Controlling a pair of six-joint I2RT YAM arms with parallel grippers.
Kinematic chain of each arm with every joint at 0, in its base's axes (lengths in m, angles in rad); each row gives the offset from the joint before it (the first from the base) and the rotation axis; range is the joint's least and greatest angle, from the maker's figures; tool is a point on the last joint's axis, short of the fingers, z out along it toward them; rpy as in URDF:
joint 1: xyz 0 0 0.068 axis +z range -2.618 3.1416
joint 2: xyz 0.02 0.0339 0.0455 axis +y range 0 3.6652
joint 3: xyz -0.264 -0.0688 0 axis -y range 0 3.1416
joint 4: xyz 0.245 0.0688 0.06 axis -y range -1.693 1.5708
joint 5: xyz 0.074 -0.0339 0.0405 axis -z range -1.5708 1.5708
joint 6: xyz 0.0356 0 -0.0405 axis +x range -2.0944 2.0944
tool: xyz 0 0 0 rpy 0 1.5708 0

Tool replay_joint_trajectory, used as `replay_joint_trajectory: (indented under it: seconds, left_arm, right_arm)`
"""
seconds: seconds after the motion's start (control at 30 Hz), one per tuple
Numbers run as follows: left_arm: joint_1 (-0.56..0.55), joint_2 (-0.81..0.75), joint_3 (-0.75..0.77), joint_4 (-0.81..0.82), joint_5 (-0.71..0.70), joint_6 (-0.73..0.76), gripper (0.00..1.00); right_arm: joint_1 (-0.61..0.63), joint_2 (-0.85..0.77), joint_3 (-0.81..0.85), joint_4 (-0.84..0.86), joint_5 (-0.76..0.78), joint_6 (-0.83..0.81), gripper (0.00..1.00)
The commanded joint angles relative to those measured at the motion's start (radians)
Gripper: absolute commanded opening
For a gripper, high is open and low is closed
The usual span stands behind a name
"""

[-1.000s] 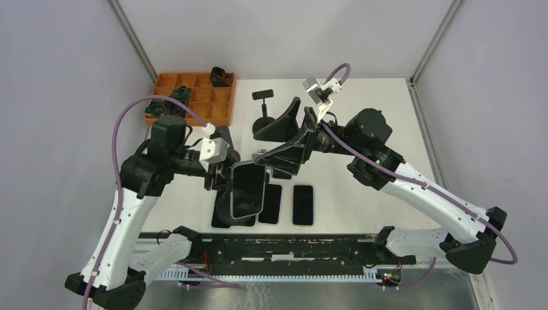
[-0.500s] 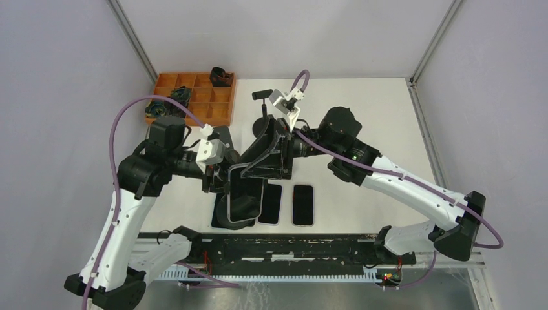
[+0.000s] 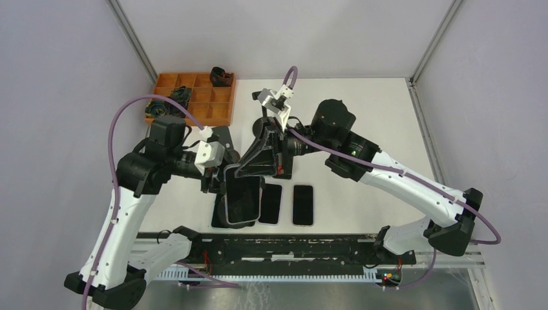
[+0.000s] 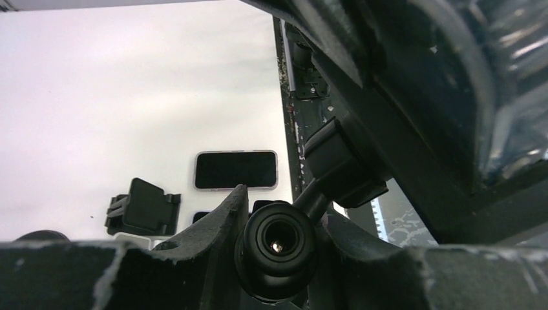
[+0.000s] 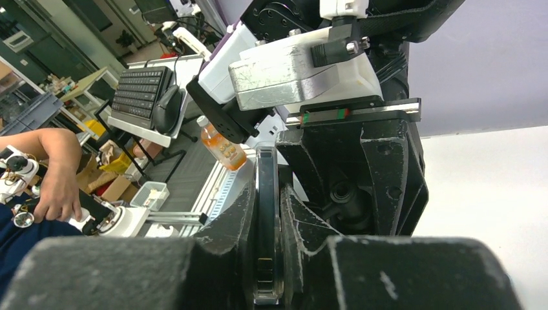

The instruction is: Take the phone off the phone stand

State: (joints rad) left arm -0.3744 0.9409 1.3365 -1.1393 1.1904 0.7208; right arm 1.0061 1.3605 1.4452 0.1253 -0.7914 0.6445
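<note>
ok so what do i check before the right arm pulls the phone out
1. right gripper fingers on both faces of the phone: ok
2. left gripper clamped on the phone stand: ok
3. stand held up off the table: ok
4. stand's hold on the phone loose enough to slide: cannot tell
5. spare phones lying flat, below the pull path: ok
</note>
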Motion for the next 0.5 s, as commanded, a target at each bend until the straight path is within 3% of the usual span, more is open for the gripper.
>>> replay_joint_trajectory:
  seconds: [0.0,0.2,0.47]
  left_arm:
    - [-0.001,-0.019,0.03,-0.039,0.01,0.109,0.02]
    - [0.0,-0.055,-0.006,-0.092,-0.022,0.21,0.02]
    - [-0.001,-0.056,-0.052,-0.252,-0.086,0.425,0.02]
  right_arm:
    - [-0.011,-0.016,0.158,0.014,0.042,-0.042,0.0]
    - [-0.058,-0.05,0.151,0.104,0.123,-0.011,0.0]
    - [-0.164,-0.097,0.088,0.363,0.173,0.126,0.0]
